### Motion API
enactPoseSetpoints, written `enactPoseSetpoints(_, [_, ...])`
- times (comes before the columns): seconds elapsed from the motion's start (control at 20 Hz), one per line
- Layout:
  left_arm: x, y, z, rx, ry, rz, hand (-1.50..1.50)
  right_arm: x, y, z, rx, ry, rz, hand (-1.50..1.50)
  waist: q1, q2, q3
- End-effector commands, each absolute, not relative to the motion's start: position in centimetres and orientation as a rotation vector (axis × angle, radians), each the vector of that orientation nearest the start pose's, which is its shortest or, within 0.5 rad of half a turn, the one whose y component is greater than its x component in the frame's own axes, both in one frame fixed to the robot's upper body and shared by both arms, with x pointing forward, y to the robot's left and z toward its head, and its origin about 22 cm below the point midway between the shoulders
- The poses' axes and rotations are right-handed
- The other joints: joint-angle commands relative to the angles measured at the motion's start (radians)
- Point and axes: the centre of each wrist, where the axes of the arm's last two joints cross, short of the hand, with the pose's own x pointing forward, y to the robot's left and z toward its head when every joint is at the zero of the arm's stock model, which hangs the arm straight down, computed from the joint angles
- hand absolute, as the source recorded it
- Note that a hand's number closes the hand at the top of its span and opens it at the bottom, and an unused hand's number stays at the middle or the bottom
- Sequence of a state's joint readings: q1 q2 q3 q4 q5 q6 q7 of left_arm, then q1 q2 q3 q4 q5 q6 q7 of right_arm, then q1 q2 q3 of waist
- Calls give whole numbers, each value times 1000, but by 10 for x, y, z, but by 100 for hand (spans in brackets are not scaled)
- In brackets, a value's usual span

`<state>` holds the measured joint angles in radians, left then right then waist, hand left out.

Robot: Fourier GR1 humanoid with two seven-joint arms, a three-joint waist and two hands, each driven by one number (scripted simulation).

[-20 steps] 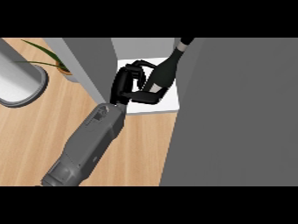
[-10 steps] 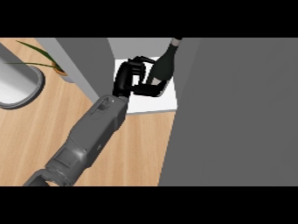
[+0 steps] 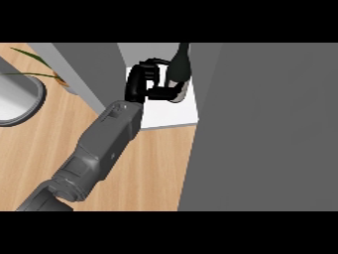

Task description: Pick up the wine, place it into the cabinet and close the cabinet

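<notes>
black left hand [image 3: 143,82] curled round one wine bottle [image 3: 179,65] in one cabinet [image 3: 168,116]

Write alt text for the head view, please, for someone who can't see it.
The robot's left hand, fingers curled round a dark wine bottle, holds it in the opening of a grey cabinet with a white floor. A broad grey panel fills the view's right; on the wooden floor at left are a grey cylinder and thin green leaves.

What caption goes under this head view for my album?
Black left hand holds a dark glass wine bottle inside the open grey cabinet.
</notes>
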<state>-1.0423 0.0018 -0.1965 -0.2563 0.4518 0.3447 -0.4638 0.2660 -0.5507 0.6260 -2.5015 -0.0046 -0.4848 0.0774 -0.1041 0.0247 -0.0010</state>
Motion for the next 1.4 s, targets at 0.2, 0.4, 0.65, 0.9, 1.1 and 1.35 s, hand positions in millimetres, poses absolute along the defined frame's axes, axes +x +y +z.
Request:
enactPoseSetpoints(0.2, [422, 101, 17, 147, -1667, -43, 150, 78, -190, 172, 294, -1944, 153, -150, -17, 7, 0])
enactPoseSetpoints(0.4, [426, 113, 19, 215, -1695, -72, -150, 76, -189, 173, 308, -1956, 185, -150, -26, 10, -1])
enactPoseSetpoints(0.65, [438, 127, 37, 320, -1721, -103, -150, 79, -188, 169, 319, -1960, 190, -150, -26, 14, -1])
enactPoseSetpoints(0.9, [438, 133, 34, 370, -1717, -96, -150, 75, -191, 171, 319, -1972, 209, -150, -35, 11, 0])
enactPoseSetpoints(1.1, [443, 134, 46, 300, -1753, -37, -150, 77, -189, 168, 319, -1975, 220, -150, -39, 18, -3])
enactPoseSetpoints(1.35, [442, 127, 46, 116, -1794, -31, -150, 78, -195, 173, 298, -1996, 198, -150, -23, 14, -2])
